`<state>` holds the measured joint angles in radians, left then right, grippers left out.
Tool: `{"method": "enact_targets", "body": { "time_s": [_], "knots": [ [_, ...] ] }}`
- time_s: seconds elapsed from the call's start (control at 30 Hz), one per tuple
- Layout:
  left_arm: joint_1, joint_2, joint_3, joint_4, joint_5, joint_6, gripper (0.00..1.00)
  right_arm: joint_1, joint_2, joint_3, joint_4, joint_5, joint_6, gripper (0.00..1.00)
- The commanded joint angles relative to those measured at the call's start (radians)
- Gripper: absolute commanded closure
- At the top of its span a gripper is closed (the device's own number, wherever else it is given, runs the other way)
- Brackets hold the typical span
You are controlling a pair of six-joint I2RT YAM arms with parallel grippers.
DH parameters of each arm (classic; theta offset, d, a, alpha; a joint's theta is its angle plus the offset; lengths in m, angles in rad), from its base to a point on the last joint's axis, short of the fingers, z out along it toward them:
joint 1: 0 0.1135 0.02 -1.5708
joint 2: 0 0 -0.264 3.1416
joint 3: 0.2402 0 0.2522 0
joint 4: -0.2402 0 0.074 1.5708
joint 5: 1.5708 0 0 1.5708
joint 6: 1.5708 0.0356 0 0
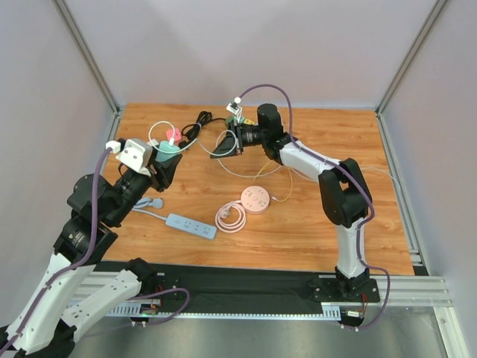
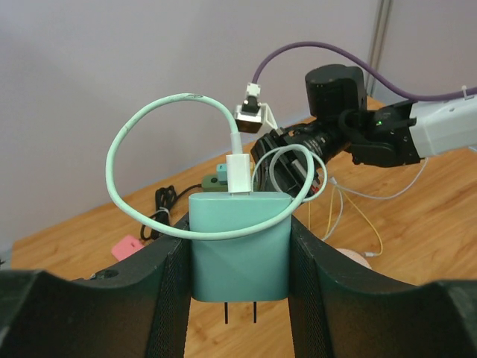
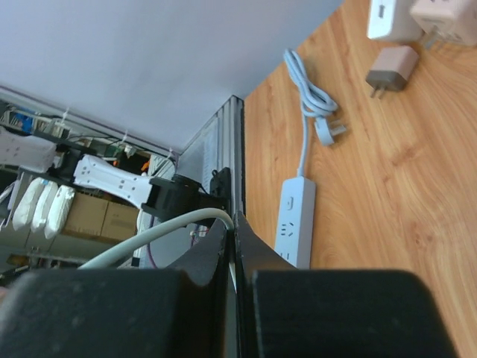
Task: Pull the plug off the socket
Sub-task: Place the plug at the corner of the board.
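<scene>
My left gripper (image 2: 238, 302) is shut on a teal charger block (image 2: 240, 246), held in the air with its two prongs pointing down; it also shows in the top view (image 1: 168, 150). A white USB plug (image 2: 240, 173) sits in the block's top. Its pale green cable (image 2: 141, 123) loops up and across to my right gripper (image 2: 287, 160). In the right wrist view the right gripper (image 3: 235, 224) is shut on that cable (image 3: 149, 235). In the top view the left gripper (image 1: 165, 160) and right gripper (image 1: 223, 146) face each other above the left half of the table.
A light blue power strip (image 1: 191, 226) lies at the front left, also in the right wrist view (image 3: 294, 220). A pink round socket (image 1: 255, 199) with a coiled pink cable (image 1: 229, 218) sits mid-table. A black cable (image 1: 195, 127) and a pink adapter (image 2: 127, 246) lie at the back, and thin yellow wires (image 2: 358, 216) mid-table.
</scene>
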<state>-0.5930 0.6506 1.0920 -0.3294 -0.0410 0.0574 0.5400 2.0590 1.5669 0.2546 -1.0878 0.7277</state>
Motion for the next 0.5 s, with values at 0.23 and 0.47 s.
{"method": "enact_targets", "body": {
  "time_s": [0.23, 0.47],
  "knots": [
    [0.005, -0.012, 0.003, 0.013, 0.053, -0.011, 1.00, 0.040, 0.035, -0.131, 0.217, -0.156, 0.038, 1.00],
    [0.004, 0.029, -0.001, 0.007, 0.130, -0.053, 1.00, -0.003, 0.052, -0.191, 0.183, -0.184, -0.053, 1.00]
  ]
}}
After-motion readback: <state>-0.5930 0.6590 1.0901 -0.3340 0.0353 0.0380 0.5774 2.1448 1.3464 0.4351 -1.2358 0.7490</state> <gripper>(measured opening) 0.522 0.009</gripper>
